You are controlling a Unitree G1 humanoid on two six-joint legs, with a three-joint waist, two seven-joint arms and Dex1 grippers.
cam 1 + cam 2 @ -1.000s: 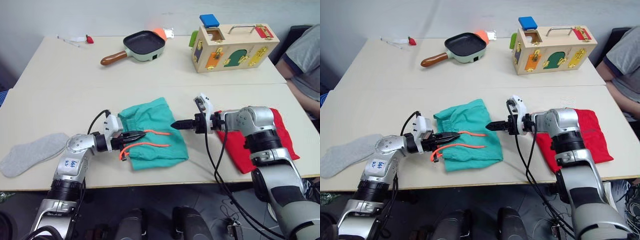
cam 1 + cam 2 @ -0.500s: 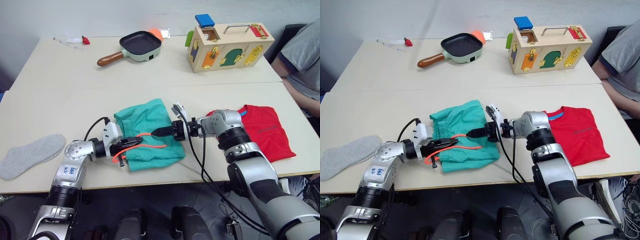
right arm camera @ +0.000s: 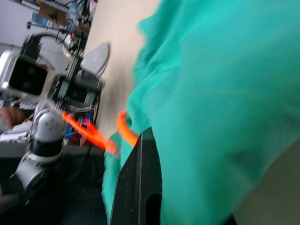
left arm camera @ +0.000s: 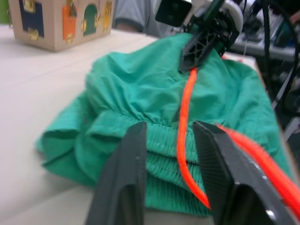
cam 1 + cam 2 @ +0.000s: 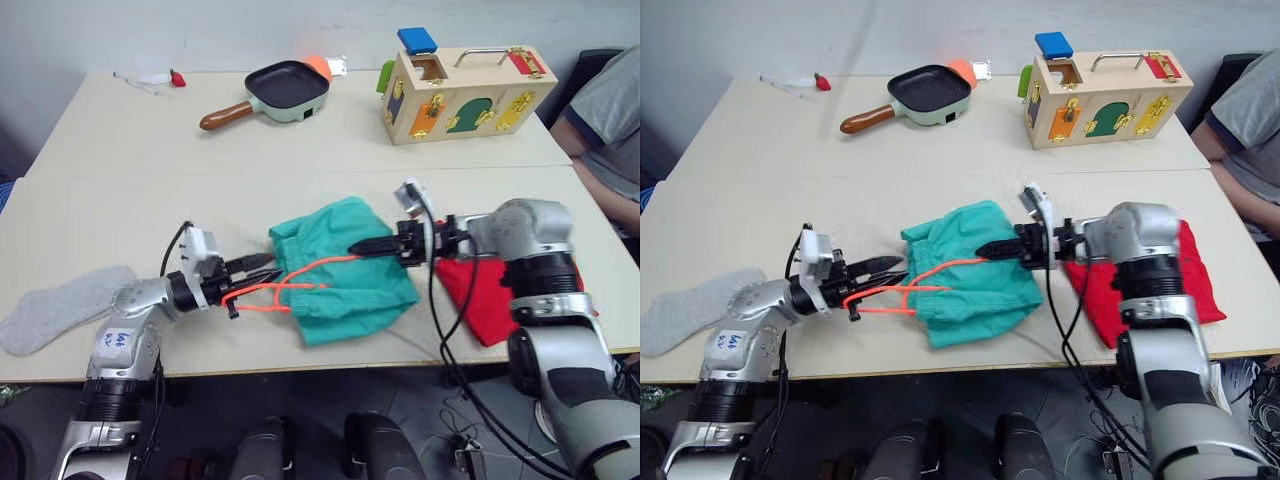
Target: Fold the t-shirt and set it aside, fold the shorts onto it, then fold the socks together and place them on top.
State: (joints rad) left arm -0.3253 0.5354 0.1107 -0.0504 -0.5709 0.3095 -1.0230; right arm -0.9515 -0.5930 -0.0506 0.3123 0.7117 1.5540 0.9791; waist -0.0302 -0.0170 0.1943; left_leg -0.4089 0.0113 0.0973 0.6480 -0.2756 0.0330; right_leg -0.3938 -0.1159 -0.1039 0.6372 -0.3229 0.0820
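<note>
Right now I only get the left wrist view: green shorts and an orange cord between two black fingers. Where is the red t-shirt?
Observer: The t-shirt lies to the right of the shorts, near the right edge of the table.
Operator: Are there any socks around?
Observer: One light grey sock lies flat near the table's left edge, well apart from the shorts.
Operator: Is there anything further back?
Observer: A small frying pan with a brown handle sits at the far side of the table.
</note>
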